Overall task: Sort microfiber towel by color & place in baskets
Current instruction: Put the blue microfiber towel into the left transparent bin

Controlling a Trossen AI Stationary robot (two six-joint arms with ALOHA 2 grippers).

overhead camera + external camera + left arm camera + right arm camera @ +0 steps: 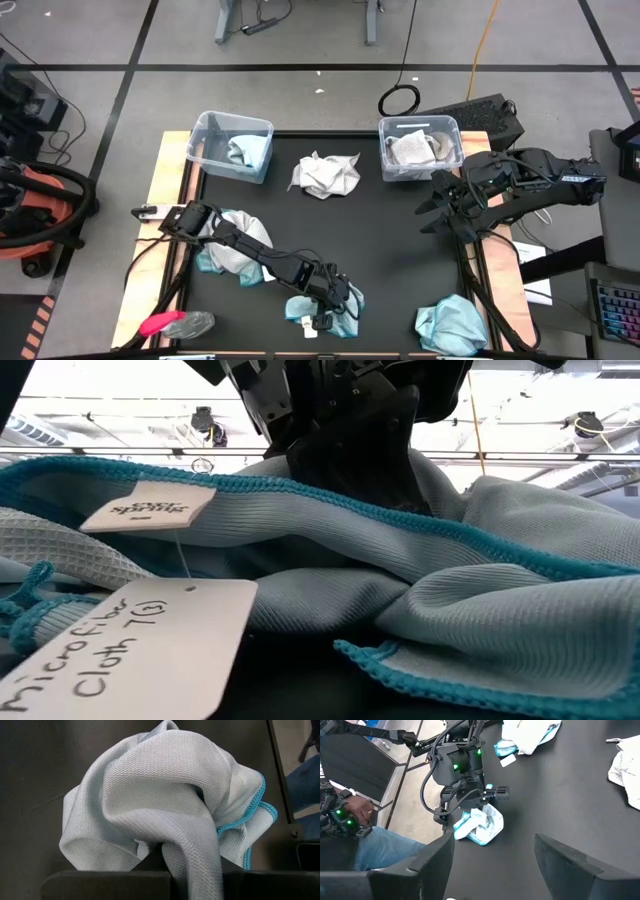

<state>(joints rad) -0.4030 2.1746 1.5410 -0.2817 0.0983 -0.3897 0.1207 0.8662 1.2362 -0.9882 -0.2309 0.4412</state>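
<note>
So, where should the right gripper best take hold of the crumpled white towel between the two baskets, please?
Pinch the raised folds at the middle of the white towel, coming straight down from above. It lies in a crumpled heap, apart from the other things, so its peak stands up while its edges lie flat on the black table. The open right gripper hovers nearby.

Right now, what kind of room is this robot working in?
Probably a robot lab or workshop. Two robot arms share a black-topped table on a grey floor marked with dark tape lines. A keyboard and cables lie around it. The left gripper is down on a teal towel, the right gripper waits.
</note>
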